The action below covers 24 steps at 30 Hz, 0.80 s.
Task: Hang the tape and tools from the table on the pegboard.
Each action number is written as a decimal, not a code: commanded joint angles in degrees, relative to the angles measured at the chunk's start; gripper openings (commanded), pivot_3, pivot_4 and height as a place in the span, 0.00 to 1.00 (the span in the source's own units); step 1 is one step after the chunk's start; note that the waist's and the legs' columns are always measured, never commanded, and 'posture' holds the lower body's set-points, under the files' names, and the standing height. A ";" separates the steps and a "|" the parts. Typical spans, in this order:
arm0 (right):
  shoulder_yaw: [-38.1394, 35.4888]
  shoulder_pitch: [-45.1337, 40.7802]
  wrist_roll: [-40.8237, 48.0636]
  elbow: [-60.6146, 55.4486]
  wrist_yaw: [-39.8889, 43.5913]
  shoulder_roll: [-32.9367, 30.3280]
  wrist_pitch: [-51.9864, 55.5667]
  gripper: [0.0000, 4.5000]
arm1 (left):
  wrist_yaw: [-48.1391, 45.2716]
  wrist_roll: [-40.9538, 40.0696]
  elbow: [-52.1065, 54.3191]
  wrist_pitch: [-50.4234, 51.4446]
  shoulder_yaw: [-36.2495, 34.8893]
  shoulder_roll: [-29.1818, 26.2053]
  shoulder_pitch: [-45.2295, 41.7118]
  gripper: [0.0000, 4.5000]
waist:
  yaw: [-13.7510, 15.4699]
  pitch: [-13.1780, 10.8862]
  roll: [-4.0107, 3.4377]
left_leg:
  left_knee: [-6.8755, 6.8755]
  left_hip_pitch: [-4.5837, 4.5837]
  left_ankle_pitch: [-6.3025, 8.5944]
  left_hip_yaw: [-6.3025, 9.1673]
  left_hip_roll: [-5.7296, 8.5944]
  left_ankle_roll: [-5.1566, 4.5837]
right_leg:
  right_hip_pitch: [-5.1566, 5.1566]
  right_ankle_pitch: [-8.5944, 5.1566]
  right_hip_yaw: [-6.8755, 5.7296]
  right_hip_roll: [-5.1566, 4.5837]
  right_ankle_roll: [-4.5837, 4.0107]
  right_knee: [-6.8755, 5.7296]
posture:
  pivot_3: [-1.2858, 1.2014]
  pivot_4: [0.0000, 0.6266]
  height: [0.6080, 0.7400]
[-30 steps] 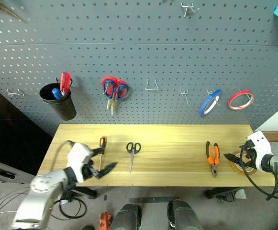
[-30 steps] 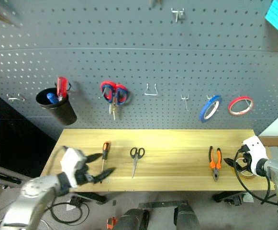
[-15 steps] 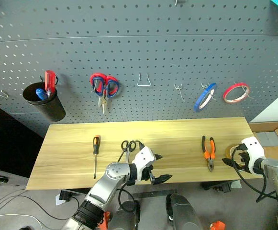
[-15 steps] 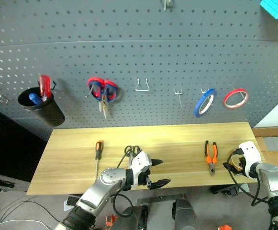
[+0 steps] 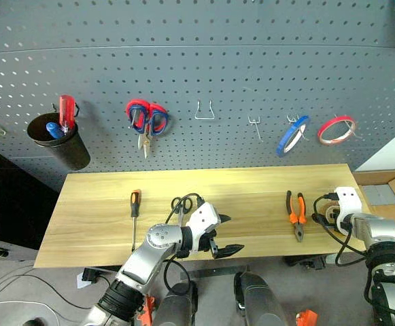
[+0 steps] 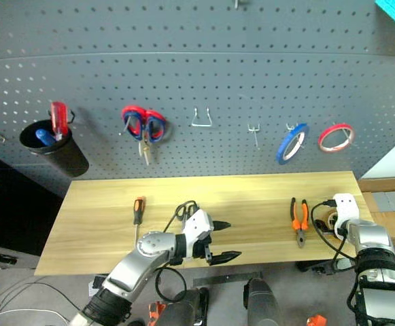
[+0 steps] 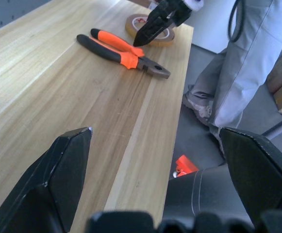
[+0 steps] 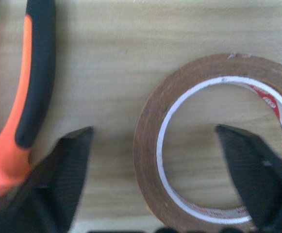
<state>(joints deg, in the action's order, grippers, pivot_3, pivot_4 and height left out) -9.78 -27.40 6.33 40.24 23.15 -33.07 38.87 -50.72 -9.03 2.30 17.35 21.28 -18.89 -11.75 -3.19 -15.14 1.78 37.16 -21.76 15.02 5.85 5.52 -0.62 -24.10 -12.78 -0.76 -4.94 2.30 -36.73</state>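
The tape (image 8: 146, 160), a tan ring, lies flat near the right end of the table (image 5: 251, 187). My right gripper (image 8: 154, 129) is open and straddles the ring's wall, one finger over the hole and the other outside. The orange-and-black pliers (image 5: 294, 216) lie just left of it. My left gripper (image 5: 232, 234) stands open and empty over the table's front edge, near the middle. The small scissors (image 5: 180, 203) are partly hidden behind that arm. The screwdriver (image 5: 135, 204) lies further left. Behind the table rises the pegboard (image 5: 217, 61).
Hanging on the board are a black cup (image 5: 60, 146) with a red-handled screwdriver, red-and-blue scissors (image 5: 146, 121), a blue roll (image 5: 289, 134) and a red roll (image 5: 336, 129). Bare hooks (image 5: 205, 112) hang between them. A cardboard box (image 5: 387, 193) sits past the table's right end.
My left arm swung right from the table's left end to its front middle, staying open. My right gripper sank onto the tape. The camera view also shifted.
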 commanded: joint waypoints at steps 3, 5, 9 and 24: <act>-1.85 4.54 0.94 -2.06 -1.92 0.34 2.83 0.45 | -1.23 -1.11 0.03 -0.67 -1.32 -0.26 -2.04 1.00 | 0.31 0.00 0.00 | 0.01 -0.01 0.00 0.03 0.01 0.00 | 0.00 0.01 -0.01 0.00 0.02 0.00 | 0.46 0.46 1.00; -2.36 7.11 1.18 -6.40 -2.24 -0.46 3.98 0.32 | -1.45 -1.32 -1.09 -1.15 -1.86 0.13 -3.45 1.00 | 0.48 0.00 -0.01 | 0.01 -0.02 0.00 0.04 0.02 0.00 | 0.00 0.01 -0.02 0.00 0.02 0.00 | 0.45 0.44 1.00; -3.50 15.31 1.92 -22.86 -1.40 -2.44 6.14 0.04 | -0.99 -2.04 -5.20 -3.63 -4.11 2.43 -6.87 1.00 | 0.77 0.10 -0.16 | 0.02 -0.13 0.00 0.12 0.08 0.01 | -0.07 0.03 -0.03 -0.01 0.06 0.02 | 0.43 0.40 1.00; -5.73 21.28 24.58 -87.71 6.75 -3.87 13.62 0.03 | -2.78 -7.19 -14.65 -18.04 -14.42 6.19 -11.36 1.00 | -5.54 0.32 -0.57 | 0.60 -0.18 0.05 -0.31 -0.19 0.04 | -0.09 0.19 -0.01 0.24 0.95 -0.06 | 0.36 0.30 1.00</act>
<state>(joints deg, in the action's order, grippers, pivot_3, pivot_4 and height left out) -18.70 -3.91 30.56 -45.28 31.73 -37.34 53.04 -52.95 -15.33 -13.22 0.75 8.17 -12.12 -22.89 -8.73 -14.82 1.21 37.86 -21.94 15.07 5.54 5.34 -0.60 -24.14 -12.55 -0.79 -4.69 3.31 -36.78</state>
